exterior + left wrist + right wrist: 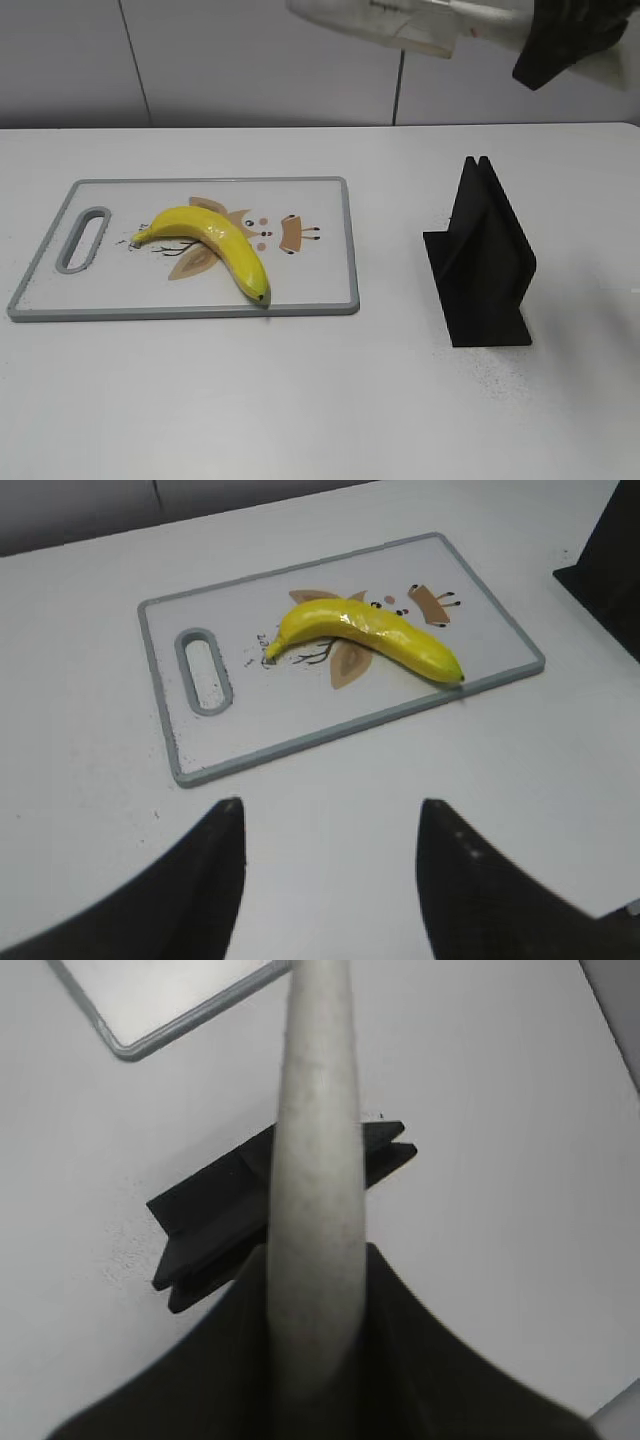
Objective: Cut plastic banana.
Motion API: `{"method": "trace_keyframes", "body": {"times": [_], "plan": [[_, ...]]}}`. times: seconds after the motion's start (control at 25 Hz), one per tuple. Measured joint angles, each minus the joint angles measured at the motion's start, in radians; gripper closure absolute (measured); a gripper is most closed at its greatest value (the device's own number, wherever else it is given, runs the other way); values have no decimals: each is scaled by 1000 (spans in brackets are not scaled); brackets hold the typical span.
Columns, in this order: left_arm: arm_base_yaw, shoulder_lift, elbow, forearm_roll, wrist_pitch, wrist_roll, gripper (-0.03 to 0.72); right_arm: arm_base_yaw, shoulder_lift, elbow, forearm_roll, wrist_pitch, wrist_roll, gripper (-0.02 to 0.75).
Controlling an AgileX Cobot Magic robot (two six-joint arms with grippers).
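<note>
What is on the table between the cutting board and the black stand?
Nothing. In the exterior view, only bare white table lies between the cutting board and the black stand.

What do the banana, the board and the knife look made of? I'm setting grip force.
Banana: likely glossy hard plastic, with sharp highlights on its yellow skin. Board: looks like smooth white plastic with a grey, possibly rubbery, rim. Knife, clamped in the right gripper: matte off-white handle, probably plastic.
</note>
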Motion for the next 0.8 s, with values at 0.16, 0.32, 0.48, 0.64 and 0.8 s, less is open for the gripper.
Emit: {"method": "trace_keyframes", "body": {"times": [0.16,0.32,0.48,0.64,0.8], "plan": [[0,175,-109,-5,2,128,144,0,63,-39,51,5,-267,577],[0,344,-235,-34,17,287,144,2,117,-54,110,5,-479,577],[0,504,-327,-143,31,555,144,25,170,-66,123,5,-632,577],[-26,661,-402,-222,37,738,144,57,233,-95,144,5,-715,577],[-95,800,-483,-221,37,802,144,85,301,-159,176,5,-741,577]]}}
